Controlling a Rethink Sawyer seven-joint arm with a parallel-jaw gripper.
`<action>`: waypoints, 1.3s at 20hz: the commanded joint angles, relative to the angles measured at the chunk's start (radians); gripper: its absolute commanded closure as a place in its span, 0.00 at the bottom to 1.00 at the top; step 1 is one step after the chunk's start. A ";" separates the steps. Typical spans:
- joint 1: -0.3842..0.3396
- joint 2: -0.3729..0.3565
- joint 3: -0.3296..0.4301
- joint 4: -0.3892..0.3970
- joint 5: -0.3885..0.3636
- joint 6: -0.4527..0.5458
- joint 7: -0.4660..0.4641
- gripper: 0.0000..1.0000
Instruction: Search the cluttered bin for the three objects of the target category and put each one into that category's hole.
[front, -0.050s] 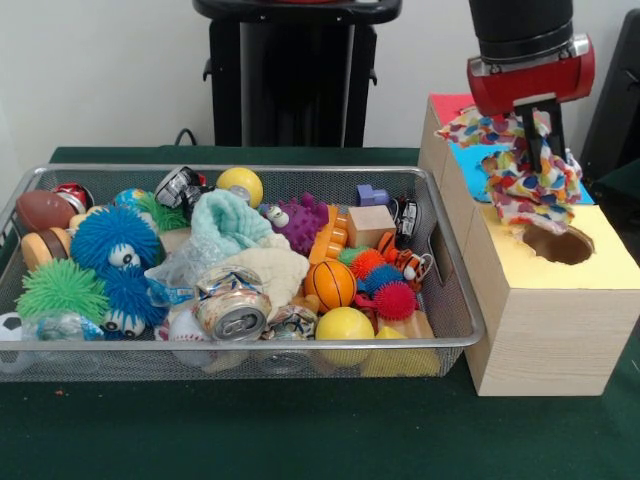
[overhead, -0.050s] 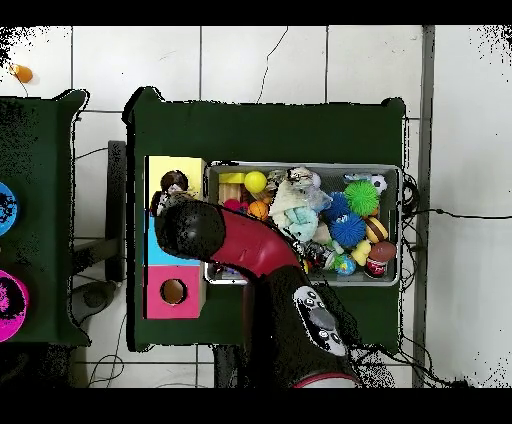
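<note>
My gripper (front, -0.050s: 536, 160) hangs at the right, over the wooden box (front, -0.050s: 540, 330), and is shut on a spotted multicoloured cloth (front, -0.050s: 525, 190). The cloth dangles just above the round hole (front, -0.050s: 560, 245) in the box's yellow top, its lower edge near the hole's rim. In the wire bin (front, -0.050s: 250, 172) lie a teal cloth (front, -0.050s: 228, 225) and a cream cloth (front, -0.050s: 268, 270) among the toys. From overhead my arm (overhead, -0.050s: 250, 250) covers the gripper; the yellow section (overhead, -0.050s: 190, 166) and the bin (overhead, -0.050s: 392, 170) show beside it.
The bin holds spiky balls (front, -0.050s: 112, 238), a crushed can (front, -0.050s: 232, 312), a small basketball (front, -0.050s: 330, 284), yellow balls (front, -0.050s: 344, 325), blocks and toy cars. The box has blue and pink sections behind the yellow one; the pink hole (overhead, -0.050s: 173, 291) shows overhead.
</note>
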 joint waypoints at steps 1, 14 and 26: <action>0.038 0.040 0.006 0.026 0.086 -0.062 0.310 1.00; 0.173 0.096 -0.140 -0.123 0.090 -0.030 0.268 1.00; 0.148 0.104 -0.182 -0.177 0.032 -0.015 0.154 1.00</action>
